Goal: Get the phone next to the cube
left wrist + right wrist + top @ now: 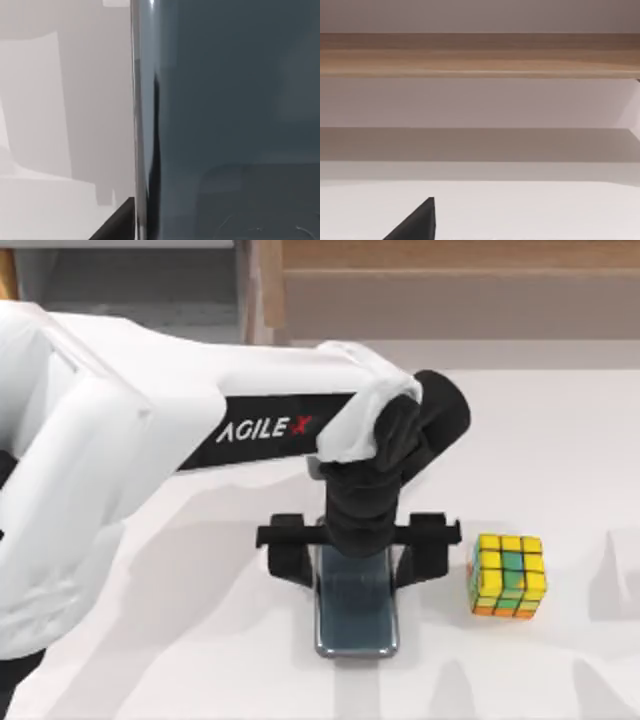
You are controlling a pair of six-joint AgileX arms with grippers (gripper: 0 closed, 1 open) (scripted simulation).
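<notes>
The phone (356, 615) is a dark glossy slab with a silvery edge, lying lengthwise near the table's front middle. My left gripper (355, 562) reaches down over its far end, one black finger (290, 560) against each long edge, shut on it. In the left wrist view the phone (225, 120) is very close, and a fingertip (117, 222) touches its silver rim. The cube (508, 575), mostly yellow with green and orange tiles, sits on the table just right of the phone, a short gap away. A dark part of my right gripper (417, 222) shows over bare table.
The white table (560, 440) stretches right and behind the cube. A wooden ledge (450, 280) runs along the back wall. My left arm's white body (90, 470) covers the left part of the table.
</notes>
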